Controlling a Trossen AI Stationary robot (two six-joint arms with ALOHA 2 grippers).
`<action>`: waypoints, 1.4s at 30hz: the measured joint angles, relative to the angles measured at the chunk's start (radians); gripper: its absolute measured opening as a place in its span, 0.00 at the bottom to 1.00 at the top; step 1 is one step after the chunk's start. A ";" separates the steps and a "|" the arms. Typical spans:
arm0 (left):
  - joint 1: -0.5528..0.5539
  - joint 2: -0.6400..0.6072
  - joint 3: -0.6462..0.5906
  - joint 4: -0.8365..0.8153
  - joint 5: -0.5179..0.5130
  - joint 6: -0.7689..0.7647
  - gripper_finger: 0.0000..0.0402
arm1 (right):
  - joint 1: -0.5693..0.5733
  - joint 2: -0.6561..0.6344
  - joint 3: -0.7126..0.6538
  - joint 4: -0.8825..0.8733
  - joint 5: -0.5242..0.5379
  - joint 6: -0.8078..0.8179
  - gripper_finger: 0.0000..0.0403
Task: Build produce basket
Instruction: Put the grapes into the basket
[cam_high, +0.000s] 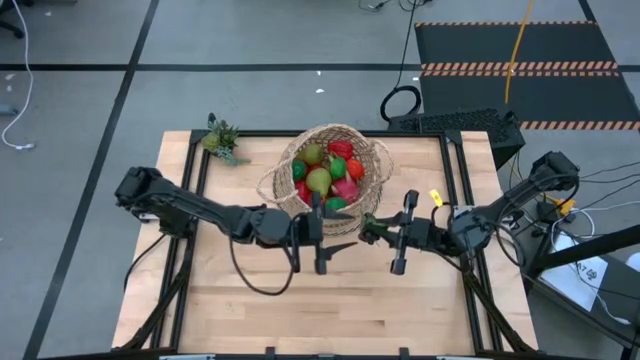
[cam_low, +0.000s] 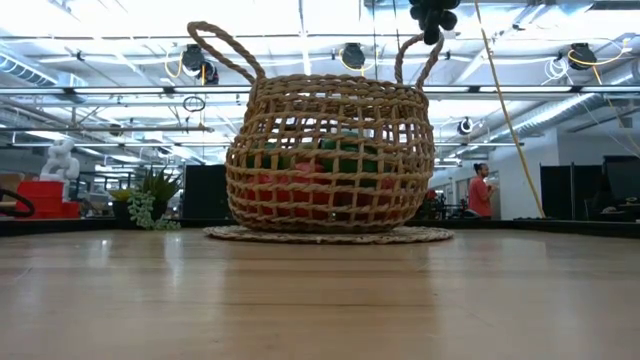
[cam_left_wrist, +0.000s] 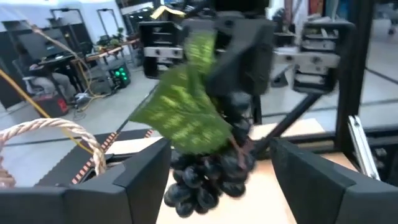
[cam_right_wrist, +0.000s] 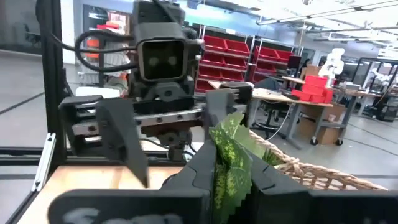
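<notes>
The woven basket stands on a flat round mat at the table's far middle. Produce fills it: red, green and pink pieces. Just near of it, a dark bunch of grapes with a green leaf hangs in the air. My right gripper is shut on the bunch. My left gripper faces it from the left, open, with a finger on either side of the bunch and apart from it. The low view shows the grapes high above the table. My right gripper pinches the grapes' green leaf between its two fingers, at the top of the bunch. The fingers come level from the table's right side. The dark cluster hangs below the fingers, clear of the table.
A small green spiky plant sits at the table's far left corner. Bare wooden tabletop stretches along the near half. A person stands far off in the room behind.
</notes>
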 joint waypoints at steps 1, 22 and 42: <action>0.005 0.006 0.000 0.014 0.000 -0.007 0.67 | 0.000 0.004 0.000 0.000 0.000 -0.002 0.05; 0.015 0.044 0.000 0.086 0.045 0.087 0.43 | -0.003 0.033 0.000 0.059 0.000 -0.044 0.05; 0.006 0.060 -0.001 0.156 0.041 0.196 0.43 | -0.003 0.033 -0.001 0.061 0.005 -0.044 0.05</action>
